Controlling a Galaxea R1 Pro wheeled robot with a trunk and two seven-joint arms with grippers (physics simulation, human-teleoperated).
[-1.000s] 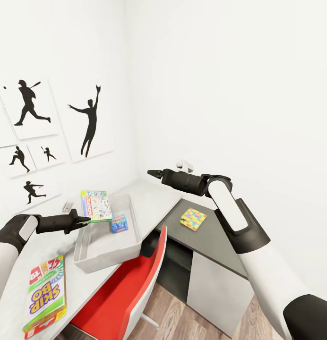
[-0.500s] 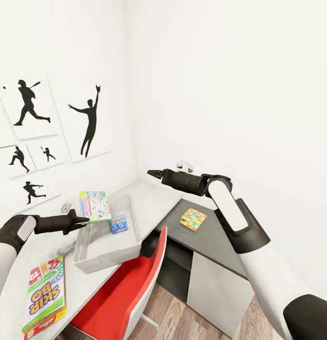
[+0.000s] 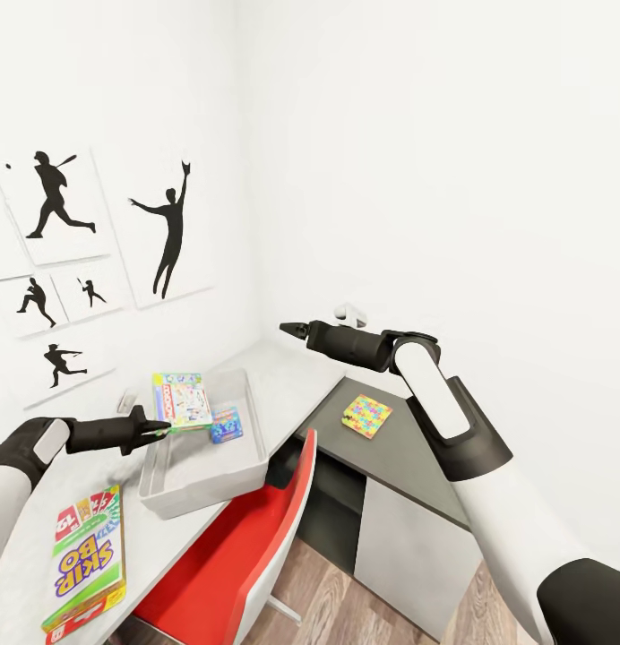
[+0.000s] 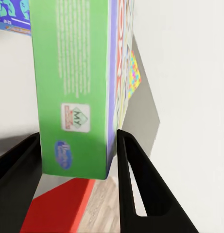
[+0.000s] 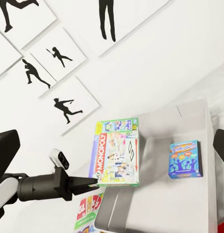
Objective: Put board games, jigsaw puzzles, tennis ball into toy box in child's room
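Head view looks down across the table (image 3: 283, 381); both wrist views share its Monopoly box (image 5: 116, 158).

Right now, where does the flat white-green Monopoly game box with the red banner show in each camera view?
Head view: the Monopoly box is left of centre, held over the far left rim of the pale grey plastic toy box by the left gripper.
Left wrist view: its green edge stands between the two black fingers.
Right wrist view: it is at centre.
Shared landmark: the small blue game box lying inside the toy box.

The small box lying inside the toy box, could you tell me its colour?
Blue, with bright printed artwork: the small box, clearest in the right wrist view.
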